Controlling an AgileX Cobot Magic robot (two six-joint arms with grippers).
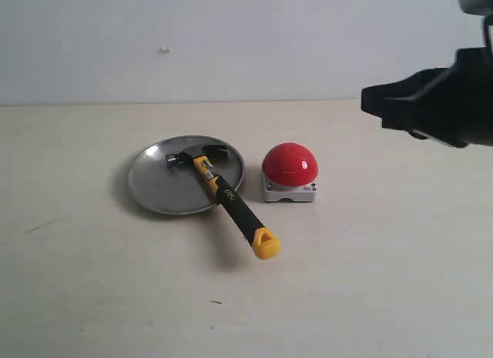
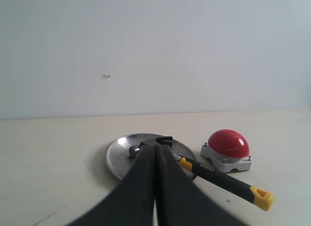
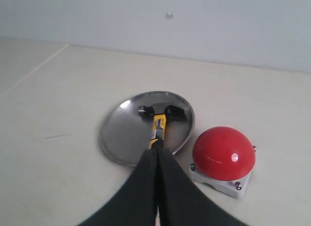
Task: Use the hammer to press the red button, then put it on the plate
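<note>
The hammer (image 1: pixel 227 196) lies with its dark head inside the silver plate (image 1: pixel 154 185). Its black and yellow handle sticks out over the rim toward the table's front. The red button (image 1: pixel 290 164) stands on its grey base just right of the plate. My right gripper (image 1: pixel 368 102) hangs in the air at the upper right, well above and right of the button. In its own view the right gripper (image 3: pixel 156 152) is shut with nothing in it, hiding the lower handle of the hammer (image 3: pixel 159 120). My left gripper (image 2: pixel 155 150) is also shut and empty, and does not show in the exterior view.
The beige table ends at a plain pale wall behind the plate. A small dark mark (image 1: pixel 216 302) lies on the table near the front, and a thin scratch (image 1: pixel 37 228) at the left.
</note>
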